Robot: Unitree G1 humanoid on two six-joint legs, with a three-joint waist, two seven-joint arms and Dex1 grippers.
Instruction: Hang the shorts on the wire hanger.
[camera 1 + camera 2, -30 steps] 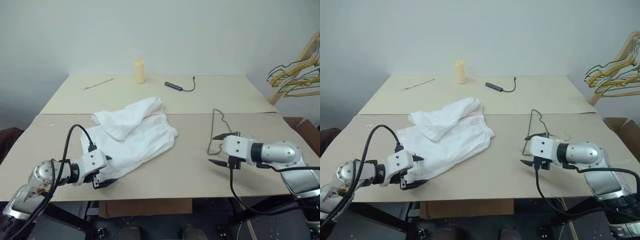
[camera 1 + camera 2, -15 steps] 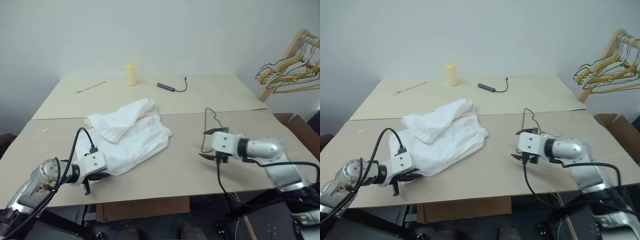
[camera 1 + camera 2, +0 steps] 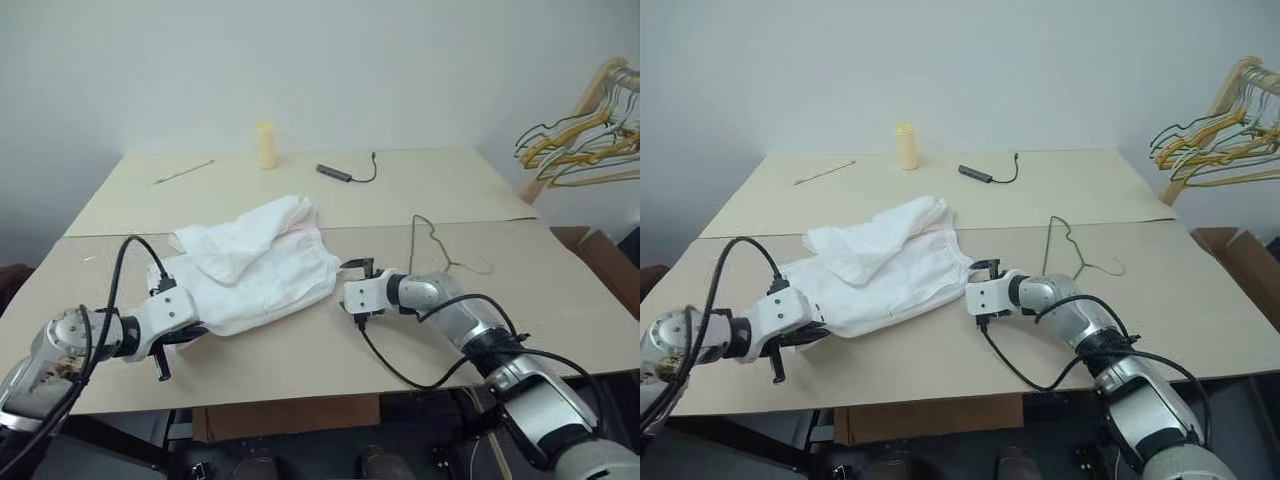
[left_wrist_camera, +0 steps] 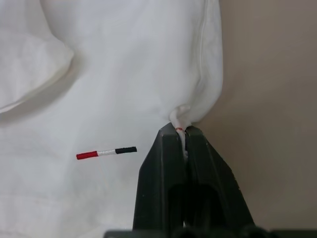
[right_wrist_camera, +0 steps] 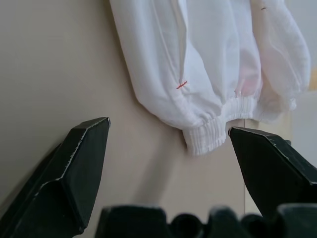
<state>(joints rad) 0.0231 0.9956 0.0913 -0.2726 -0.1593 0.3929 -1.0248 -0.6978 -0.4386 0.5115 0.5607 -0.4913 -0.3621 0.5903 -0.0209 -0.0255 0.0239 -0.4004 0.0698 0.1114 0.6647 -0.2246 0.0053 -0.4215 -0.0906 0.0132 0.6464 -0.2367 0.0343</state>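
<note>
The white shorts [image 3: 250, 265] lie crumpled on the tan table [image 3: 300, 360], left of centre, with one leg folded over. My left gripper [image 4: 181, 131] is shut on a pinched bit of the shorts' near hem, close to a small red, white and black mark [image 4: 106, 152]. In the left eye view that left gripper [image 3: 190, 335] sits at the cloth's near left corner. My right gripper [image 3: 357, 290] is open, its fingers wide apart just right of the elastic waistband [image 5: 208, 139], not touching it. The wire hanger [image 3: 412, 245] lies flat on the table behind the right arm.
At the back of the table stand a yellow cylinder [image 3: 265, 146], a dark adapter with its cable [image 3: 335, 172] and a thin stick [image 3: 183, 172]. A rack of yellow and olive hangers [image 3: 580, 145] stands off the far right, above a cardboard box [image 3: 600, 255].
My left gripper closed on the shorts' hem and lifted it a little. My right arm swung left from beside the hanger to the waistband, staying open. The camera also shifted.
</note>
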